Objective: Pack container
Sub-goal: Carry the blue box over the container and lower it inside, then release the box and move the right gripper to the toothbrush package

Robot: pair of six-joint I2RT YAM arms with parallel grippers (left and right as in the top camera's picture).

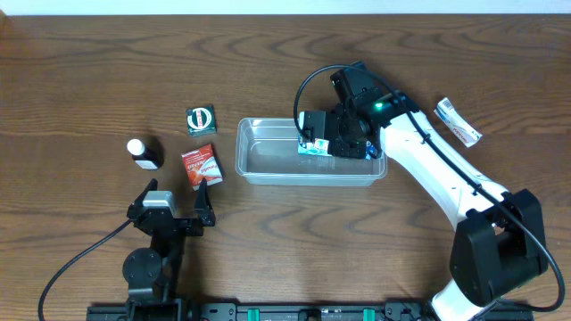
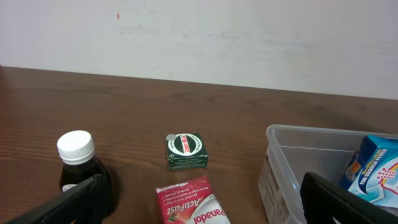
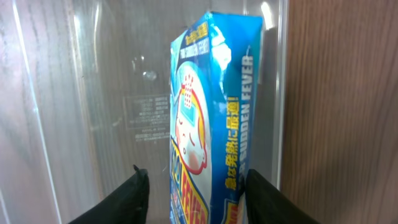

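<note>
Two arms work at a wooden table [image 1: 80, 80]. We see the container [image 1: 268, 159], a clear rectangular tub w/ rounded corners, sitting upright and open-topped near the table's ctr, long side across.

The right gripper [image 1: 332, 143] reaches in over the tub's far wall, toward the end nearer the right arm, w/ a blue fever-patch box [image 1: 314, 139] btwn its fingers. In the right wrist view that box stands on a long edge inside the tub, w/ clear plastic behind it and at its side. One finger [image 3: 264, 196] looks to be against the box edge. On the other side a thin strip of tub shows btwn finger and carton, so we cannot tell if the jaws are clamped on it or slack.

The left gripper [image 1: 174, 201] hovers low on the near side, jaws spread wide, nothing btwn them.

- A red Panadol ActiFast packet [image 1: 202, 167] lies flat, just beyond the left gripper and just beside the tub's other end, not touching it as far as we can tell.
- A small green box [image 1: 202, 120] sits farther back, near the packet.
- A dark bottle [image 1: 143, 153] w/ a white cap stands upright to the left of the packet.
- A white sachet [image 1: 458, 122] w/ red print lies past the right arm, well apart from the tub.
</note>
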